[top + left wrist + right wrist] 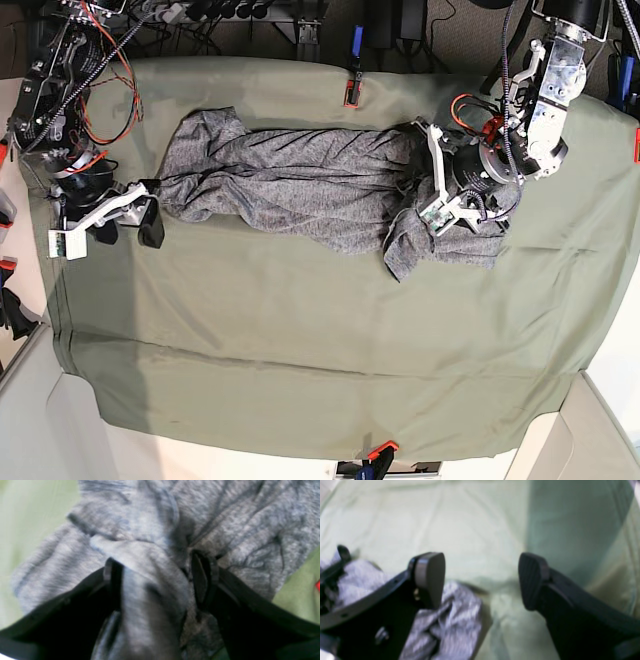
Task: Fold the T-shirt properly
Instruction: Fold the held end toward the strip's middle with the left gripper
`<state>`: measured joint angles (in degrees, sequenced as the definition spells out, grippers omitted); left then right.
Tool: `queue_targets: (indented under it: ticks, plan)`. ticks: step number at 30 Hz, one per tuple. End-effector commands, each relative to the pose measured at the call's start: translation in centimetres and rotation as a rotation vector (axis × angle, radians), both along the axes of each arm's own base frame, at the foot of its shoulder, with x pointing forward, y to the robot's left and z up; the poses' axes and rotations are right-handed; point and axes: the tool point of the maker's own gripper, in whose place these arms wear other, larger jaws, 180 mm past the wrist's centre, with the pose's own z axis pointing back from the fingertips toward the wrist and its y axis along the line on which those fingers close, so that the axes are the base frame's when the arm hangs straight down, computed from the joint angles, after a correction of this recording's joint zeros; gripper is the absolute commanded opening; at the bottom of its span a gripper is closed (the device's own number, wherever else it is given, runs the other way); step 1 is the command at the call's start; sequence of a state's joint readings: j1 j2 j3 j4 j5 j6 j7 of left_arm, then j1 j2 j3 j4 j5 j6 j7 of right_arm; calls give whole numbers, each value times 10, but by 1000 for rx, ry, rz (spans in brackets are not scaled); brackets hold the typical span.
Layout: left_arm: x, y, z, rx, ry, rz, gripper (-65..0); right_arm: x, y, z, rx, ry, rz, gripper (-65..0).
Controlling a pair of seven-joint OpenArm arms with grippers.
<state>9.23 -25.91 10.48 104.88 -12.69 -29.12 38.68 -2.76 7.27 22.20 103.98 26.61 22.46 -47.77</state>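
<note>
Left wrist view: the left gripper [155, 580] is opening around a bunched ridge of the T-shirt [237, 530]; lift gently so the knit does not slip. Right wrist view: the right gripper [481, 580] stands wide apart, holding nothing, beside the shirt's end. Base view: the T-shirt [300, 185] lies crumpled along the far half of the table cloth [320, 340]; it probably needs spreading flat first.

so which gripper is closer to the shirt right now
Left. The left gripper is opening around a bunched fold of the T-shirt at one end. The right gripper is open beside the other end, with green cloth and the shirt's end in view between its pads.
</note>
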Motion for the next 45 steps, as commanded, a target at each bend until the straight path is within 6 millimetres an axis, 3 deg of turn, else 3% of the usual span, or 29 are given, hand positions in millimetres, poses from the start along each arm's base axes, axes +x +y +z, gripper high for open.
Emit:
queue_targets:
  ticks: [1,5,8,11,15,20,24,27,33,35,39,40,45]
  plan:
    - [8,-4,21,-21,-59,-14,-246,0,-8,10,0,-34,-5,-203]
    - [8,-31,61,-141,-136,-49,-246,-28,-14,-6,38,13,-4,-203]
    - [4,-45,78,-204,-159,-80,-246,-47,-9,-21,60,60,2,-203]
    - [4,-44,77,-203,-155,-78,-246,-56,2,-28,81,71,22,-203]
    - [0,-45,73,-213,-138,-77,-246,-51,22,-37,97,76,64,-203]
    - [-10,-41,62,-187,-109,-67,-246,-49,32,-70,93,153,71,-203]
    - [-8,-36,78,-222,-151,-47,-246,-51,41,-84,136,192,68,-203]
    - [-6,-31,94,-238,-197,-39,-246,-57,61,-86,173,203,117,-203]
    - [1,-16,101,-231,-222,1,-246,-56,99,-77,263,171,189,-211]
    - [2,-13,100,-224,-219,7,-246,-54,100,-75,268,159,187,-294]
    - [2,-12,99,-217,-214,10,-246,-47,97,-69,275,109,166,-610]
    - [1,-12,99,-217,-212,11,-246,-45,96,-66,278,87,162,-650]
    - [2,-10,97,-197,-217,12,-246,-29,73,-57,190,19,144,-650]
